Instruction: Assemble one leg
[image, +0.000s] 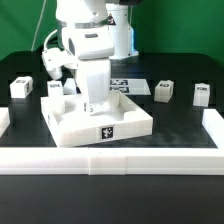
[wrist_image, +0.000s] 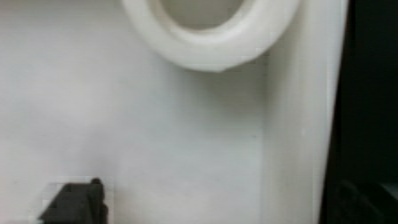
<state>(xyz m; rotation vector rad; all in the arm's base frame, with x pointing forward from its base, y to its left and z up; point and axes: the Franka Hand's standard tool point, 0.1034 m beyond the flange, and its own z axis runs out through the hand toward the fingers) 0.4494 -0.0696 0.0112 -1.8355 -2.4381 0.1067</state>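
The large white square panel (image: 75, 125) lies in the middle of the black table. My gripper (image: 93, 104) hangs low over the panel's far rim. In the wrist view my gripper (wrist_image: 214, 206) is open with the panel's raised rim between the jaws. One dark fingertip (wrist_image: 75, 203) shows over the panel's flat face (wrist_image: 125, 130). A round socket (wrist_image: 214, 35) and the raised rim (wrist_image: 302, 120) lie close by. Small white legs with tags stand apart: one leg (image: 20, 87) at the exterior view's left, one leg (image: 164, 91) and another leg (image: 201, 95) at its right. A further small white block (image: 57, 90) by the panel's far left corner is partly hidden by the panel.
The marker board (image: 130, 84) lies behind the panel. A low white wall (image: 110, 160) runs along the front, with short walls at the exterior view's left (image: 4, 120) and right (image: 213, 125). A green backdrop stands behind.
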